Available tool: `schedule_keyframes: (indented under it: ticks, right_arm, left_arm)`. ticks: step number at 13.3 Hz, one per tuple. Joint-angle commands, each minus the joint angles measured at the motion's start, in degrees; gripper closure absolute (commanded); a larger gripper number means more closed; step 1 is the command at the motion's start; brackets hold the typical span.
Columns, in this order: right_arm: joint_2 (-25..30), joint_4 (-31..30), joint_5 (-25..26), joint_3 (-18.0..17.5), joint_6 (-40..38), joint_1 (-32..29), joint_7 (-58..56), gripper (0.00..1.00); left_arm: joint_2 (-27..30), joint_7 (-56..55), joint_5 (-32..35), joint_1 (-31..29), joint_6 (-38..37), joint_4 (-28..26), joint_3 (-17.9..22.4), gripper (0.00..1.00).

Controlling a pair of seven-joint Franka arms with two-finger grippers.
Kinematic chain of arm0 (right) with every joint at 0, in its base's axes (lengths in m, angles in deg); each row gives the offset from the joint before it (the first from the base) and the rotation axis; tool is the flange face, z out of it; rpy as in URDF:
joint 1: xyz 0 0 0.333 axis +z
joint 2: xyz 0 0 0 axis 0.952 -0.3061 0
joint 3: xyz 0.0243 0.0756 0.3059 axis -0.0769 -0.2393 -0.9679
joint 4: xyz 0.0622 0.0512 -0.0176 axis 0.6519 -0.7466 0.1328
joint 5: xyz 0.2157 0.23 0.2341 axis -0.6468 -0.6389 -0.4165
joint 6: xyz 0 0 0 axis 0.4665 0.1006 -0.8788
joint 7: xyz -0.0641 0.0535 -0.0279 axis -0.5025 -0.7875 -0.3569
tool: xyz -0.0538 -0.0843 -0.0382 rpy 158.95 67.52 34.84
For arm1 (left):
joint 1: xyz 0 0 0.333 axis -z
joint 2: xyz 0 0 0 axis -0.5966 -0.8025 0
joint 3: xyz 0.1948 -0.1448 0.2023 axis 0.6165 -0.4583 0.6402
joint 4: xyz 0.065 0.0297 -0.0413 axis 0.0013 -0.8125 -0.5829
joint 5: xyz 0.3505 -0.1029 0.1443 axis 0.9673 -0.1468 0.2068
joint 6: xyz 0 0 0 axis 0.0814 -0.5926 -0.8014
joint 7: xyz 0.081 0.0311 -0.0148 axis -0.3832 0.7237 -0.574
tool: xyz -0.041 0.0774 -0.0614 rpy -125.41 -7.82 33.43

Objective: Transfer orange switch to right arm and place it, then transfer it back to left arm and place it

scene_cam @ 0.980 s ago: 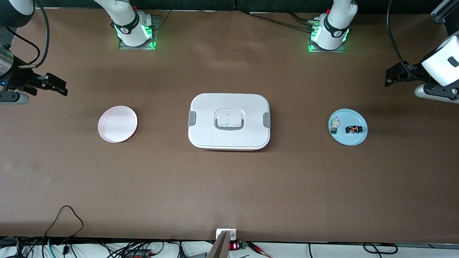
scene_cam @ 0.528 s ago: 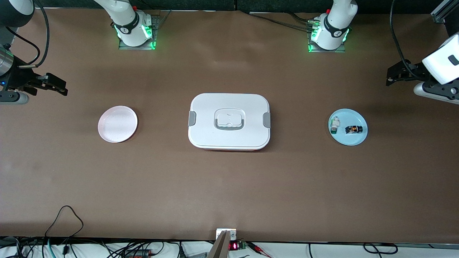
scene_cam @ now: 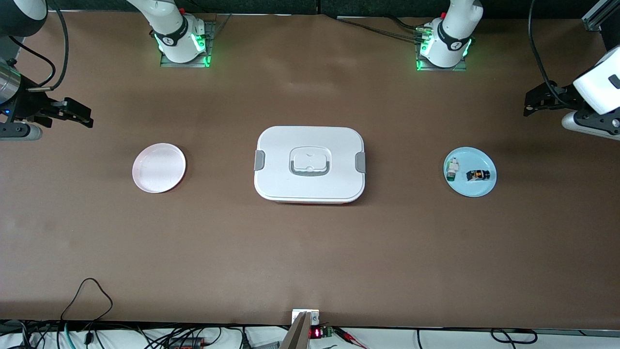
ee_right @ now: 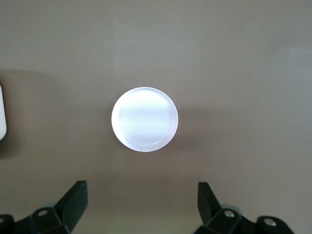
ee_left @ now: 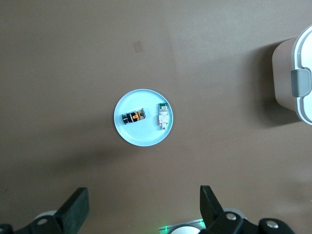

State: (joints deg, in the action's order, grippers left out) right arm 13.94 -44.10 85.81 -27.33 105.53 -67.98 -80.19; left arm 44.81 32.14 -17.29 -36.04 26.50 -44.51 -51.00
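The orange switch [scene_cam: 477, 175] lies on its side on a light-blue plate [scene_cam: 470, 186] at the left arm's end of the table, beside a small white switch with a green end [scene_cam: 452, 169]. It also shows in the left wrist view [ee_left: 133, 117]. The white lidded box [scene_cam: 309, 164] sits at the table's middle. My left gripper [scene_cam: 531, 101] is open and empty, high over bare table near the blue plate. My right gripper [scene_cam: 81, 115] is open and empty, high over bare table near the pink plate [scene_cam: 159, 167].
The pink plate [ee_right: 145, 119] is empty and lies toward the right arm's end. The box's grey side latch [ee_left: 301, 83] shows in the left wrist view. Cables and a small display lie along the table's near edge [scene_cam: 310, 324].
Both grippers have drifted slightly; the left one a little toward the left arm's end and the right one a little upward in the front view. The switch, plates and box have not moved.
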Motion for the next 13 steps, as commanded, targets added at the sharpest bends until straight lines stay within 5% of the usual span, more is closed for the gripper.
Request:
schedule_keyframes:
  ticks: [1, 3, 13]
  right_arm:
    - [-0.79, 1.19, -0.15, 0.2, -1.31, 0.82, -0.37, 0.0]
    - [-0.79, 1.19, -0.24, 0.2, -1.31, 0.73, -0.28, 0.0]
    - [-0.61, 1.28, -0.33, 0.46, -1.4, 0.38, -0.11, 0.0]
  left_arm:
    - [5.88, 0.97, -2.1, -0.41, 2.65, -7.25, 0.42, 0.0]
    - [8.71, 0.97, -2.1, -0.41, 5.83, -11.31, 0.24, 0.0]
    - [7.23, 0.88, -1.22, 1.43, 5.49, -9.48, 0.85, 0.0]
